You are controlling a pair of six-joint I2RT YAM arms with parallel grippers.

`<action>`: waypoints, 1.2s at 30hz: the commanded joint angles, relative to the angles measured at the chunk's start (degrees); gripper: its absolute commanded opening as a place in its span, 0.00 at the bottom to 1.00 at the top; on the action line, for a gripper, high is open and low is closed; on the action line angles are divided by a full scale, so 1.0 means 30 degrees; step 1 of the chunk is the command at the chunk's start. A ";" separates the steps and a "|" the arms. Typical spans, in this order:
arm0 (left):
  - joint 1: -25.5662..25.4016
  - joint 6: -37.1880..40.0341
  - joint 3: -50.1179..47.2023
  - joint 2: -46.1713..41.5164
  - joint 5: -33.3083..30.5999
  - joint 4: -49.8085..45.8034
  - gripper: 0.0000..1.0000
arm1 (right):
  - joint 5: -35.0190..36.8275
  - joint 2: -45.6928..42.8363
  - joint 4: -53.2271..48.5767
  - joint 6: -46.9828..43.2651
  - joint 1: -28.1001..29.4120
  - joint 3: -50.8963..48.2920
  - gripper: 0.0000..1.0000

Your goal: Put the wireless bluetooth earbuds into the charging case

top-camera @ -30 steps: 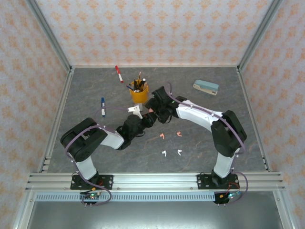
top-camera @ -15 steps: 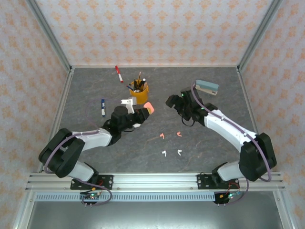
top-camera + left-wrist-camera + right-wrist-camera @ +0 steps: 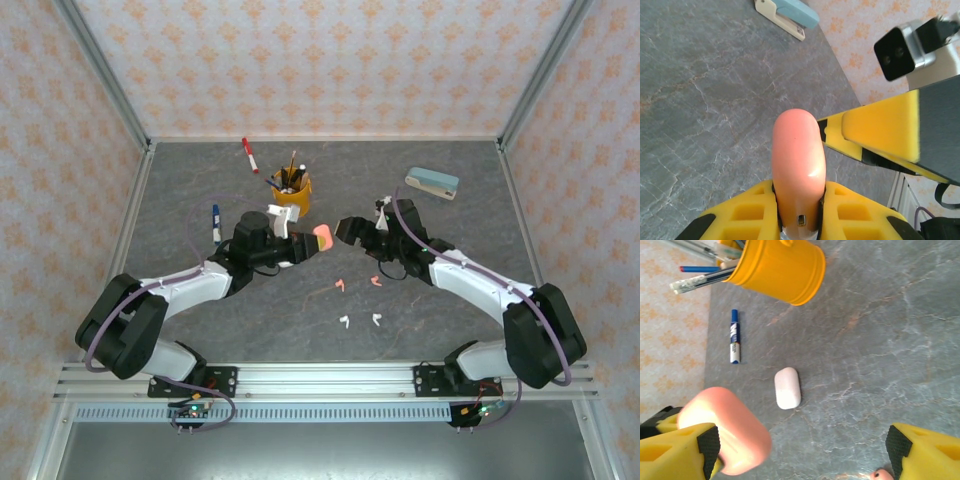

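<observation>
charging case [image 3: 797, 165]: salmon-pink | cup [image 3: 292, 199]: yellow | table [image 3: 300, 322]: grey marbled | walls [image 3: 330, 70]: cream, orange floral | stapler [image 3: 433, 183]: teal

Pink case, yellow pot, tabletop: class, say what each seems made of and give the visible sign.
Pink case: probably smooth glossy plastic; a bright highlight sits on its rounded side.
Yellow pot: painted metal or plastic, cannot tell which; even satin colour, thin lipped edge.
Tabletop: matt grey with marble-like veins, possibly a printed sheet rather than stone.
</observation>
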 commanded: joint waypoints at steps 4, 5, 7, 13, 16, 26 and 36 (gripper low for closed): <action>0.0064 0.0447 0.0857 0.0148 0.0891 -0.0378 0.00 | -0.0681 0.0093 0.1331 -0.0532 0.0343 -0.0131 0.86; 0.0056 0.0448 0.0901 0.0163 0.0878 -0.0411 0.00 | -0.0685 0.0230 0.1377 -0.0532 0.0383 -0.0127 0.86; 0.0070 0.0463 0.0954 0.0163 0.0879 -0.0391 0.00 | -0.0685 0.0445 0.1517 -0.0495 0.0492 -0.0116 0.86; 0.0071 0.0441 0.1036 0.0308 0.0849 -0.0382 0.00 | -0.0631 0.1124 0.1575 -0.0474 0.0742 0.0045 0.84; 0.0076 0.0386 0.1076 0.0338 0.0951 -0.0267 0.00 | -0.0238 0.1432 0.1448 -0.0505 0.0760 0.0030 0.83; 0.0079 0.0139 0.0873 -0.0676 0.1376 -0.0145 0.00 | 0.0782 0.2677 0.1783 -0.0269 0.0140 -0.0611 0.78; 0.0042 0.0257 0.0758 -0.1507 0.1442 -0.0409 0.00 | 0.0480 0.2497 0.1694 -0.0118 -0.0323 -0.0788 0.76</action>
